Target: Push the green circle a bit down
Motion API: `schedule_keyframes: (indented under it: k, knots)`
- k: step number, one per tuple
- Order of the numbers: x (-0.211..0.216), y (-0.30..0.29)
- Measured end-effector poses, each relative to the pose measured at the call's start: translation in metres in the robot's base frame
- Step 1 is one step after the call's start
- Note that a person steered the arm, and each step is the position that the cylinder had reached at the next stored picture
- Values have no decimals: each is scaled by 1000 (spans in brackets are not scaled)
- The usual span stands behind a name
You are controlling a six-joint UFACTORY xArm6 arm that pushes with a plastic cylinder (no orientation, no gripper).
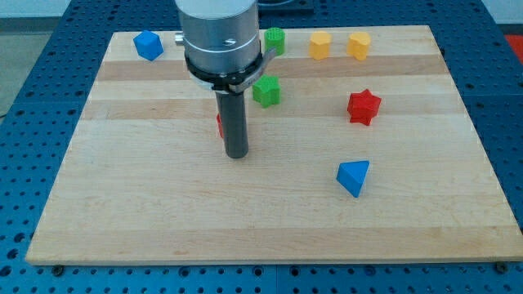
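Note:
The green circle (275, 40) sits near the view's top edge of the wooden board (147, 220), just right of the arm's grey body. A green star block (266, 91) lies below it. My tip (236, 154) rests on the board at centre-left, well below and left of the green circle and lower left of the green star. A red block (219, 125) is mostly hidden behind the rod, touching or very near it.
A blue block (148, 45) lies at the top left. Two yellow blocks (320, 45) (358, 45) lie at the top right. A red star (364, 107) sits at the right. A blue triangle (354, 177) lies lower right.

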State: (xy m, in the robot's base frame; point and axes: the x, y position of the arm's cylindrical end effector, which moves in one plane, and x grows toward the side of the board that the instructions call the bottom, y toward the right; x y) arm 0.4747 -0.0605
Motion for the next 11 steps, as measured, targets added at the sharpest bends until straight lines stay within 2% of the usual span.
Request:
schedule_keyframes:
  k: [2, 3, 4, 6, 7, 8, 9, 11]
  knots:
    - [-7, -94]
    - [-13, -111]
    - [-43, -106]
    - [-167, -38]
    - [-225, -24]
    - [-264, -2]
    - [-269, 57]
    - [-159, 124]
